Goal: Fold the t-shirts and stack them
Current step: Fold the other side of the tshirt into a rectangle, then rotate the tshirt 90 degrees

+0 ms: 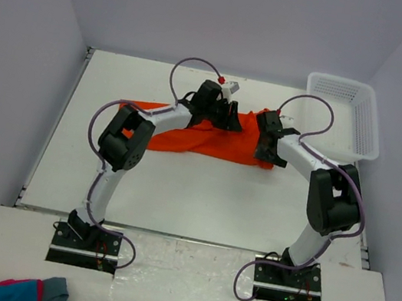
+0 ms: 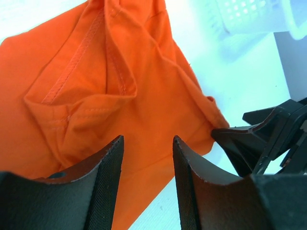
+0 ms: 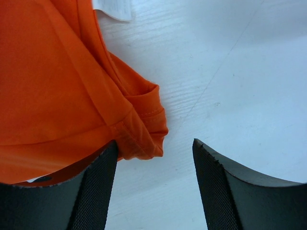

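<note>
High rear overview; two close wrist views, seemingly over one t-shirt (image 1: 187, 139)

The t-shirt (image 1: 202, 141) is plain bright orange, the table (image 1: 200, 197) white, the basket (image 1: 347, 114) white.

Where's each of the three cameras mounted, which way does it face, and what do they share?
Top external: above and behind the bases, looking down at the white table; left arm and right arm show.
Left wrist: on the left arm, looking past the left claw at the bright orange cloth t-shirt.
Right wrist: on the right arm, looking down past the right claw at the t-shirt's corner.
Shared: all three see the t-shirt.
</note>
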{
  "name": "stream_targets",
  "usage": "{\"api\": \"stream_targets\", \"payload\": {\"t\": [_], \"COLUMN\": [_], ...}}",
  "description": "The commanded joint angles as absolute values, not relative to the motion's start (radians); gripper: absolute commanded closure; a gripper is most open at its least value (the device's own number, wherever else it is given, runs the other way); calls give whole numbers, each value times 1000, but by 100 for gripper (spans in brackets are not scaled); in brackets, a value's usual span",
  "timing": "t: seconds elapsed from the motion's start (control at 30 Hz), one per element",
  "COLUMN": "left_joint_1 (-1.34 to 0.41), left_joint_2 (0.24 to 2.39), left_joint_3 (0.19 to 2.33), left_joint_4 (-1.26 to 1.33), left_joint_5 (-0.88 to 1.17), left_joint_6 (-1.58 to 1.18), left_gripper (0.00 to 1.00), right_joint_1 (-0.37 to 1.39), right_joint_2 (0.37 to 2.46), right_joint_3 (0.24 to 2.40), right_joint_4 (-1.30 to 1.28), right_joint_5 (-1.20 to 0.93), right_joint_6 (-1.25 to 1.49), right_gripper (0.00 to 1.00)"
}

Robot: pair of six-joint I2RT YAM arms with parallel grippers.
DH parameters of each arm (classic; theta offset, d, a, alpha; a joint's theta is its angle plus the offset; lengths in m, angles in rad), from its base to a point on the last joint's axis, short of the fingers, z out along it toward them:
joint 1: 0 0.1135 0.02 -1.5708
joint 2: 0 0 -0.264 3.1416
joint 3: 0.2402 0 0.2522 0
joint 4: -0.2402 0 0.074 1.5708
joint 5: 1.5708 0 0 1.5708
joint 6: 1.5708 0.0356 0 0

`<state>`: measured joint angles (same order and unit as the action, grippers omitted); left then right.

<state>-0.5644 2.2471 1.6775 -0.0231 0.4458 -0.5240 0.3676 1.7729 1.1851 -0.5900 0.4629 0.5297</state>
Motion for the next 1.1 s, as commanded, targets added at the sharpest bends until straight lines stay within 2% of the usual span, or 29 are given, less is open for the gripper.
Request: {"api": "stream_targets", "payload": {"t": [0.0,0.27,0.37,0.47,0.5,0.63,1.07], "left_joint_1": [-569,-571,-566,-555,-546,-522,-479], "left_joint_2": [2278,2370,2376,2367,2364,2339,2341], "left_joint_3": [1736,1792,1793,1776,1770,1706,1603], "left_joint_4": [28,14,9,12,14,37,69], "left_joint_5": [489,477,466,457,456,450,457], "left_joint_6": [-543,-557,-548,-538,-540,-545,-540], "left_gripper": [53,53,53,53,53,53,53], "right_joint_1": [360,353,347,339,336,322,253], "right_joint_2": [1746,1736,1744,1756,1761,1779,1936], "right_joint_3": [1200,1178,1169,1166,1169,1181,1394], "right_joint_4": [-624,-650,-653,-660,-661,-667,-765], "right_joint_5": [531,552,558,561,560,574,690], "right_joint_6": [583,614,620,623,624,623,574], "right_gripper": [36,43,49,64,74,100,100]}}
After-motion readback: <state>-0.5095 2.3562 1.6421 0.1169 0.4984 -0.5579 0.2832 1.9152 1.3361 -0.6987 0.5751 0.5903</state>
